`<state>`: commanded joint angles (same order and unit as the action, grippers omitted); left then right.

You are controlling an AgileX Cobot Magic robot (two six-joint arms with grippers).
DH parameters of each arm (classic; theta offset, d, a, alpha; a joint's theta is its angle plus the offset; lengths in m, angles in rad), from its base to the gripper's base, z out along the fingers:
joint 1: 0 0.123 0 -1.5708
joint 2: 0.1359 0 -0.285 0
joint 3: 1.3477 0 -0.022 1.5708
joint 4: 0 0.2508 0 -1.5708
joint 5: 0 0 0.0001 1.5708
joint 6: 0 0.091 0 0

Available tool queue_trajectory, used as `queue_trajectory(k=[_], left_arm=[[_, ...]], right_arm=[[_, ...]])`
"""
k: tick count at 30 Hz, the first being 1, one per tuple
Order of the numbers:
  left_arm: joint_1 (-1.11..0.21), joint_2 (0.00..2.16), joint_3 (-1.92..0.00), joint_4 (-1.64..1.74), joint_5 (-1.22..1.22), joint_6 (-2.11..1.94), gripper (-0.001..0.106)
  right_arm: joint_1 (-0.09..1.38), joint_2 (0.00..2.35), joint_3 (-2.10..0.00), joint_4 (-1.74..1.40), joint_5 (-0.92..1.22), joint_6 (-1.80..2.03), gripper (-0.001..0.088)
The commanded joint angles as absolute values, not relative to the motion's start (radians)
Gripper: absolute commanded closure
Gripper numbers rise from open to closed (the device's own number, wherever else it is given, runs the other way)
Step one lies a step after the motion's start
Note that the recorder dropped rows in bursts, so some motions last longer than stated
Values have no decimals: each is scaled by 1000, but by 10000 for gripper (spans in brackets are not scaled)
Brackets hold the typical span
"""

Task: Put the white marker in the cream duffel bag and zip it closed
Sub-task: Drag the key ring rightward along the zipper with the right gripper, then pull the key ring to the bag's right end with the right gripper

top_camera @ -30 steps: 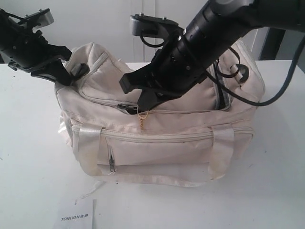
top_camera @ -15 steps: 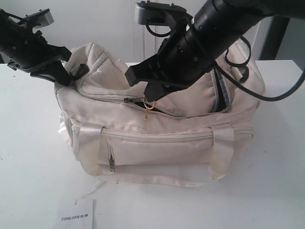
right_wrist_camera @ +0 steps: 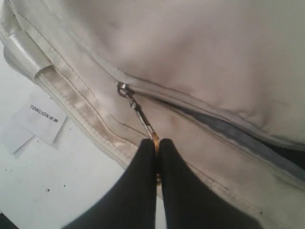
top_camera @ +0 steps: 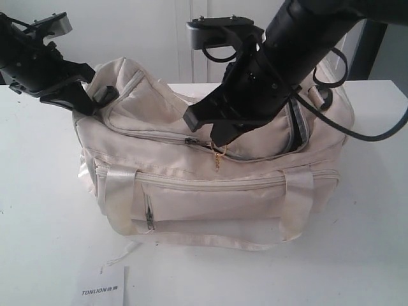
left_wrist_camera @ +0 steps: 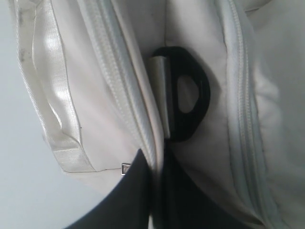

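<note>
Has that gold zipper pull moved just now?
Yes. The right gripper drew the gold keyring pull rightward along the cream duffel bag, farther from the pocket zipper.

White tabletop (top_camera: 44, 242), pale panelled wall (top_camera: 159, 32) behind (vertical seams), dark upright (top_camera: 381, 51) at right, even light

White counter (top_camera: 38, 223), a few dark flecks showing in the right wrist view. White card (top_camera: 105, 290) printed TONLION lies flat at the near edge, cut off by the frame. Pale wall (top_camera: 159, 32) behind; dark upright panel (top_camera: 386, 54) far right.
</note>
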<state>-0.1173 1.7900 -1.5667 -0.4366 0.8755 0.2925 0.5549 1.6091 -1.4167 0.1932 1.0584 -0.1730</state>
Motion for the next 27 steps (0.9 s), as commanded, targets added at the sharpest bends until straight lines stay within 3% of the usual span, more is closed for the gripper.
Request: queue_trajectory(k=[27], left_arm=[[-117, 1790, -1567, -432, 876, 293, 1053]], right_arm=[[555, 1609, -1414, -248, 1191, 6, 868]])
